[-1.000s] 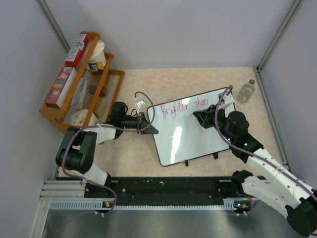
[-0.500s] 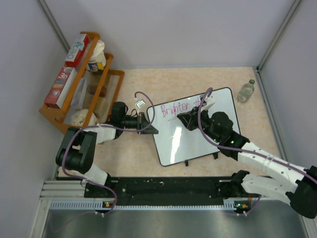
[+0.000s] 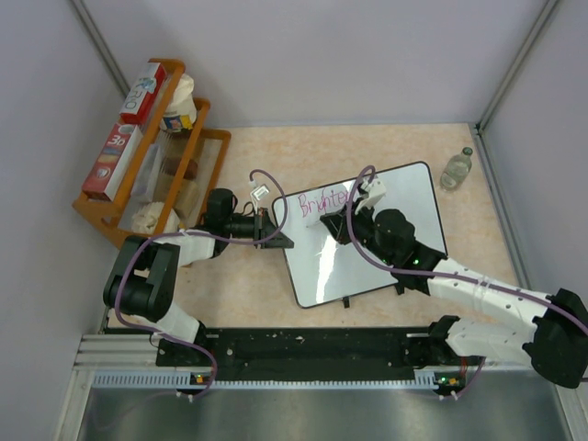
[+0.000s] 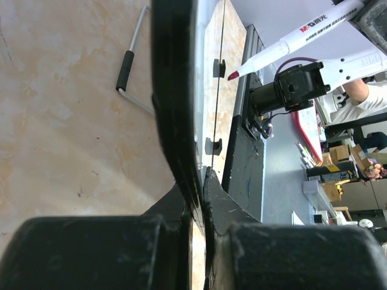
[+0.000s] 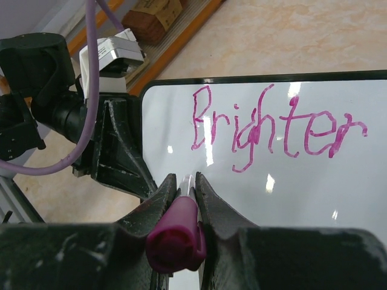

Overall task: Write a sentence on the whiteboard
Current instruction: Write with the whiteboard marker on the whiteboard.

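One glossy white, black-framed whiteboard [image 3: 340,266] mid-frame bears two pink words [image 5: 272,130], "Brighter than". Left pincer [image 3: 277,231] clamps its edge; right pincer [image 5: 183,181] grips one pink marker [image 4: 290,45].

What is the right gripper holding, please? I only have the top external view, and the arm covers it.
Observer: The right gripper is shut on a marker; the right wrist view shows its magenta rear end between the fingers.
Operator: Thank you. Is its tip uncapped?
Observer: Yes. The left wrist view shows a bare magenta tip pointing toward the whiteboard; whether it touches, I cannot tell.
Operator: And how is the board kept in place?
Observer: The left gripper is shut on the board's edge, as the left wrist view shows edge-on.
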You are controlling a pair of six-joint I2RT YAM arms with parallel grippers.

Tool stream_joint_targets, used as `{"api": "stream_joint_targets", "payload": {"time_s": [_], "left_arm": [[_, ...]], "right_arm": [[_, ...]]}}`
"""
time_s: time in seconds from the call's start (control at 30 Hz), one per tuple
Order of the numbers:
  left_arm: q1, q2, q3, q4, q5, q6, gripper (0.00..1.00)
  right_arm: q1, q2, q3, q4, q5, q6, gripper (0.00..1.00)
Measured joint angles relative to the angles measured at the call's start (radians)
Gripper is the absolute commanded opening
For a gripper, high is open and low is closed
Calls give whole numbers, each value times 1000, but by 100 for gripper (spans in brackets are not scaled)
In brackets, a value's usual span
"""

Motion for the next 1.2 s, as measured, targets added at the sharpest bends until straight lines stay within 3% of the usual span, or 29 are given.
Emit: {"api": "stream_joint_targets", "payload": {"time_s": [1.2], "left_arm": [[0, 0, 0, -1, -1, -1, 0]], "right_arm": [[5, -68, -101, -3, 32, 42, 0]]}}
